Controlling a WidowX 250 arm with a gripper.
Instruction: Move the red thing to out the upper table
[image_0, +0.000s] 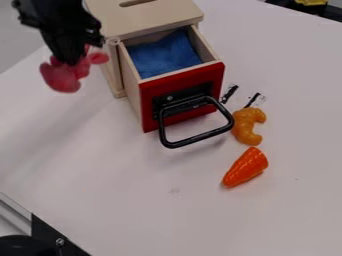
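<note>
A dark, rounded object (27, 246) is sitting in the lower left corner of the camera view, nearest the lens, beside a black panel (48, 235) that is bearing a small screw (60, 242). A pale metal strip (15, 206) is running along the edge of the white desk (133, 200) there.

At upper left, the robot's black gripper (70, 56) is hanging above the desk, clasping the red thing (61, 77), which is dangling in the air to the left of a wooden cabinet (157, 12). The red thing is appearing blurred, its main lump hanging below the gripper and a smaller part (99, 57) sticking out to the right.

The cabinet is showing a dark slot (135, 3) in its top. Its drawer (200, 81) is standing pulled out, with the red front facing the camera and a blue cloth (163, 55) lining the inside. A black loop handle (200, 137) is jutting from that front.

Just right of the handle, a curved orange piece (250, 134) is lying on the desk, near two black marks (229, 93). Below it, a glossy orange cone (247, 167) is resting on its side, its narrow end pointing toward the lower left. At the upper right edge, a yellow item (310, 2) is showing against a black object (320, 10).
</note>
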